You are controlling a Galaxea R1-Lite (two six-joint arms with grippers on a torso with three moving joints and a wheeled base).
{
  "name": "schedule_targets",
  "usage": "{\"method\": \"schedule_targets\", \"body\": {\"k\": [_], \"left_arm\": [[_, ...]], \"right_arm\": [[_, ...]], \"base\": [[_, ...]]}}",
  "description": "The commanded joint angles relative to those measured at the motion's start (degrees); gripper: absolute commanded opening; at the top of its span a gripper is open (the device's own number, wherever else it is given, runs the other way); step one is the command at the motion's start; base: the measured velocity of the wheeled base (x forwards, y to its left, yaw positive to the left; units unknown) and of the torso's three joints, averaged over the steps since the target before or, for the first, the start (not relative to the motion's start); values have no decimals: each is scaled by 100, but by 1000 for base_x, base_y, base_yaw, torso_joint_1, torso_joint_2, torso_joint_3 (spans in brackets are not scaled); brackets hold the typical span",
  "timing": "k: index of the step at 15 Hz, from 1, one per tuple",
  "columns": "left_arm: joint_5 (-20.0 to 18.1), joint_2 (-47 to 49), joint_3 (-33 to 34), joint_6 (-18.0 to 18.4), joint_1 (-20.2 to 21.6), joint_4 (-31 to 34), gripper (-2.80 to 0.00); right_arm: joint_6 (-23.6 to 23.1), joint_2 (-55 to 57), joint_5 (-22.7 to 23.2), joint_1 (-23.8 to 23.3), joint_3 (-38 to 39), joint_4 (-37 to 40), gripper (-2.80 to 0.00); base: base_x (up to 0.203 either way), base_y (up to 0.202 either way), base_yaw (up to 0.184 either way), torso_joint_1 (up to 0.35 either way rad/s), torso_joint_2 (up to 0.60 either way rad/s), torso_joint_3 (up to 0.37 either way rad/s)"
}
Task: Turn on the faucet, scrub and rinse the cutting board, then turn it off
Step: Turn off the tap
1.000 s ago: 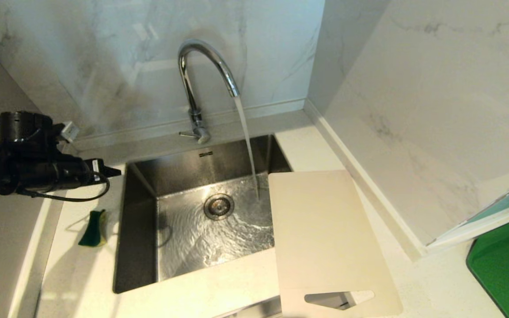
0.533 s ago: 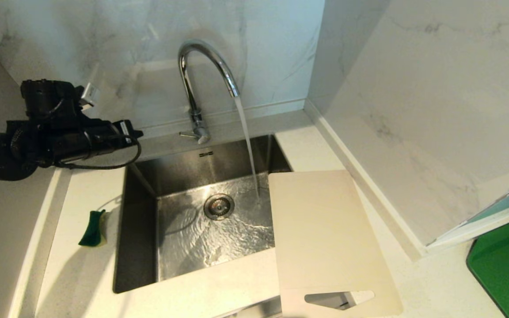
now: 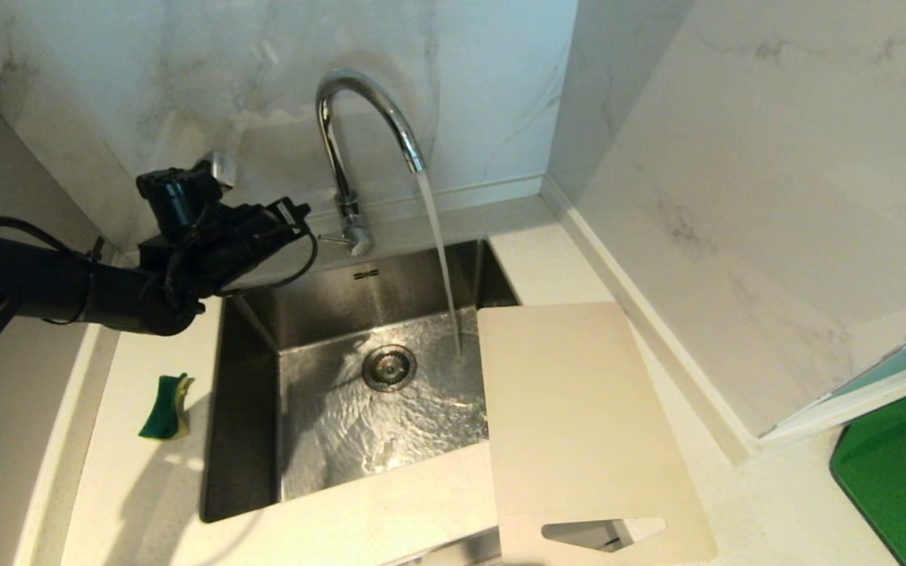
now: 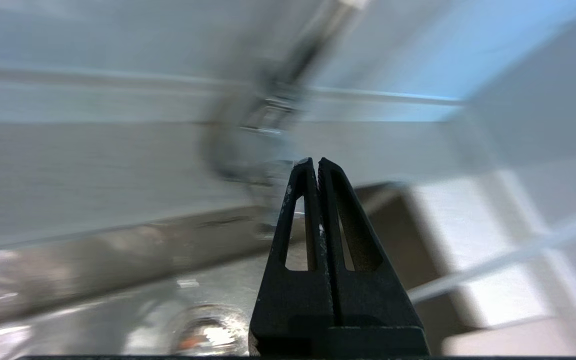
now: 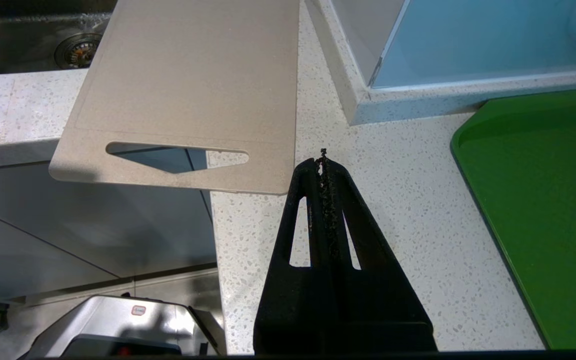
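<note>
The chrome faucet [image 3: 359, 126] stands behind the sink, and water runs from its spout into the basin. My left gripper [image 3: 301, 211] is shut and empty. It points at the faucet's base, a short way left of the small side lever [image 3: 335, 238]. In the left wrist view, the shut left gripper [image 4: 316, 161] has the blurred faucet [image 4: 268, 115] just beyond it. The pale beige cutting board [image 3: 579, 424] lies flat over the sink's right rim, with its handle slot at the near edge. My right gripper [image 5: 322, 160] is shut and empty, hanging over the counter beside the cutting board's [image 5: 188, 75] near corner.
A green and yellow sponge [image 3: 163, 407] lies on the counter left of the steel sink [image 3: 241, 440]. A dark green board [image 3: 901, 464] sits at the far right. Marble walls close in the back and the right side.
My left arm has swung from over the left counter to the right and back toward the wall, ending near the faucet's lever. Water keeps running; the board and sponge have not moved.
</note>
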Motion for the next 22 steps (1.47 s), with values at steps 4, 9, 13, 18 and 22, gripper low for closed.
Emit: {"method": "schedule_targets", "body": {"k": [4,9,13,18,22], "left_arm": [[47,130,-60,-100,-290,-480,-280],[58,63,273,-37,-610,-518,-280],[16,348,230,-36,-610,-658,-280],[16,718,204,-36,-575,-848,-280],[55,1063,-380,112,-568,-849,-280]], "right_arm": [[-6,7,9,0,-6,-9,-280],[-6,7,12,0,-6,-9,-280],[-6,7,3,0,-6,-17,-280],[-6,7,3,0,-6,-17,-280],[35,7,-24,0,12,-44,-280]], "base": [[0,0,0,0,0,0],[0,0,0,0,0,0],[0,0,0,0,0,0],[0,0,0,0,0,0],[0,0,0,0,0,0]]}}
